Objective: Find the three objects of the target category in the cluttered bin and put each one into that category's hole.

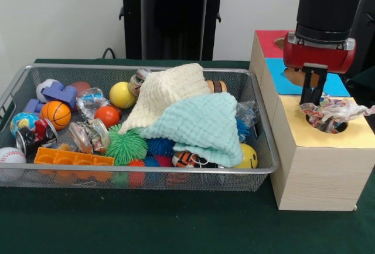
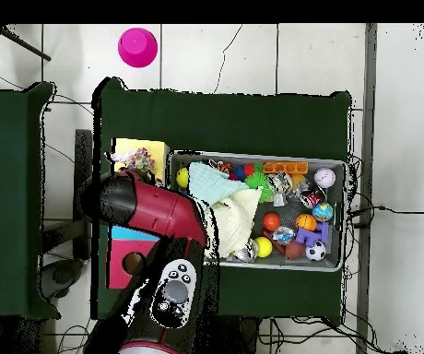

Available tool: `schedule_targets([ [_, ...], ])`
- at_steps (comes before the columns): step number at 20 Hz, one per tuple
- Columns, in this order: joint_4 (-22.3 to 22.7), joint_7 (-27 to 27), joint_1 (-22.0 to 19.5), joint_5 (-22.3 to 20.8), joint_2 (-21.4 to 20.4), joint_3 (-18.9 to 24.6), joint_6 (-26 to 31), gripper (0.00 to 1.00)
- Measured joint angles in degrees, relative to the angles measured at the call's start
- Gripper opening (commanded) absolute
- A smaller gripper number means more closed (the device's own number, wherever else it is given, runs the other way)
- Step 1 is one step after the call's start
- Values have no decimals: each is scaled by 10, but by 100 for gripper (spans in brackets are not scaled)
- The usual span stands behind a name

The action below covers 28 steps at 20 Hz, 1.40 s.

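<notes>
Fingers (image 1: 312,94) narrow, close together, dark tips pointing straight down, touching or just above crinkled wrapper (image 1: 333,113); grip on it not confirmable, looks more like released than held. Gripper (image 1: 312,97) hovering over yellow panel (image 1: 328,139) of wooden sorting box (image 1: 310,178), at right of wire bin (image 1: 140,175) in front view. Wrapper sitting in yellow hole, bunched, sticking up over rim, spread mostly to right of fingertips; long axis roughly sideways across panel. Likely needs push down from directly above, slightly toward wrapper's centre. Blue panel (image 1: 281,81) and red panel (image 1: 266,41) behind, untouched. More crinkly packets in bin: one by orange block (image 1: 91,135), one near yellow ball (image 1: 92,100), probably same category, well apart from gripper, across bin. Cream cloth (image 1: 170,90) and mint cloth (image 1: 202,122) heaped mid-bin, possibly hiding more. Overhead view: arm (image 2: 151,207) covering box, wrapper (image 2: 139,162) just visible on yellow end.
</notes>
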Motion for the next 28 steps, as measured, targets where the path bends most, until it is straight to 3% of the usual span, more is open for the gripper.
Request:
schedule_targets([
  [20, 3, 0, -2, 14, -3, 3, 5, 0],
  [28, 8, 0, -28, 43, -16, 41, 5, 0],
])
